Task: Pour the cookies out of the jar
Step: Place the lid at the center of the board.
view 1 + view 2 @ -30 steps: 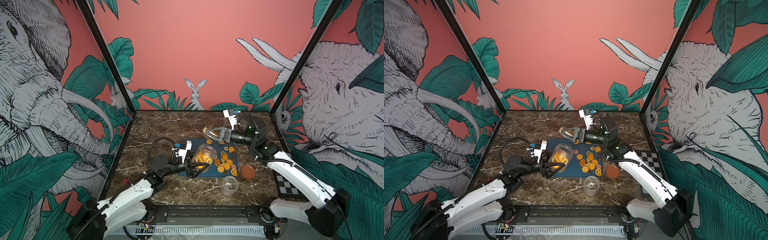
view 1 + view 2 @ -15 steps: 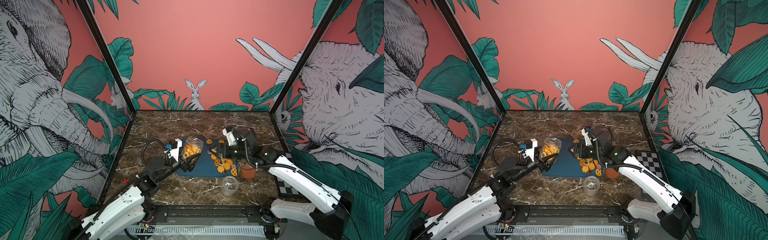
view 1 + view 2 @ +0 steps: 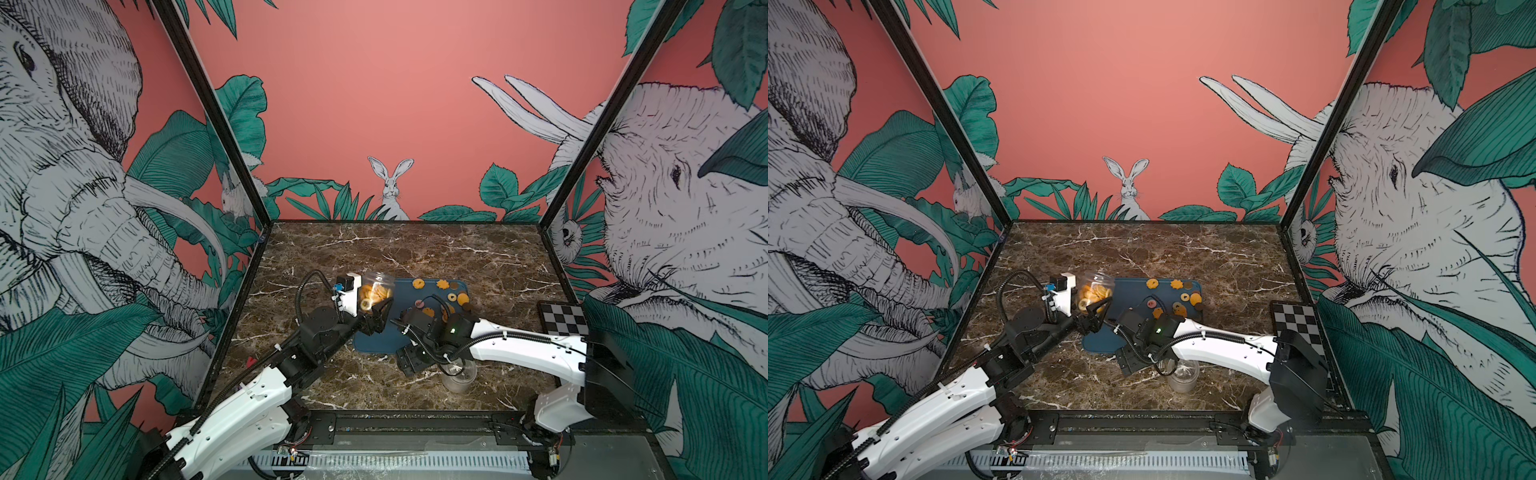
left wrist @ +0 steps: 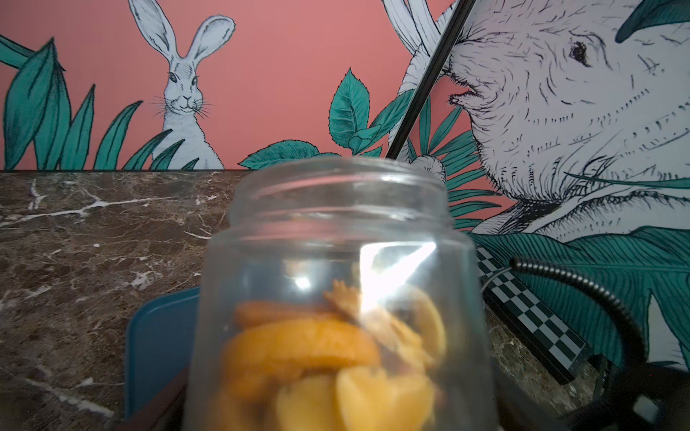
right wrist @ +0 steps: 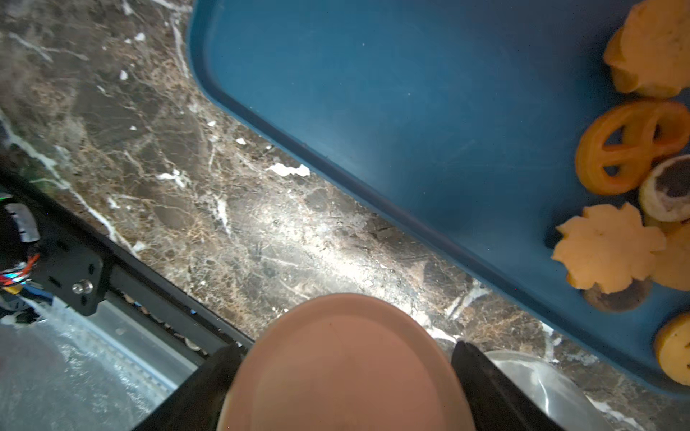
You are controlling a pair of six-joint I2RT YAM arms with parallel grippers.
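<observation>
**Jar [image 3: 375,287] held over the left edge of the tray [image 3: 377,343], centre-left in a top view.**
Left fingers [image 3: 384,309] pinch the open jar, with cookies [image 4: 298,347] heaped at its base. Right fingers [image 5: 481,377] are spread either side of the lid [image 5: 347,347], above the tabletop [image 3: 415,249]. To pour well, roll the wrist slowly, probably with the mouth over bare tray and clear of the right arm.

Two clear jars [image 3: 376,291] [image 3: 459,376], one blue tray [image 3: 401,291], two brown lids [image 5: 343,365], well over a dozen loose cookies [image 3: 417,284].
</observation>
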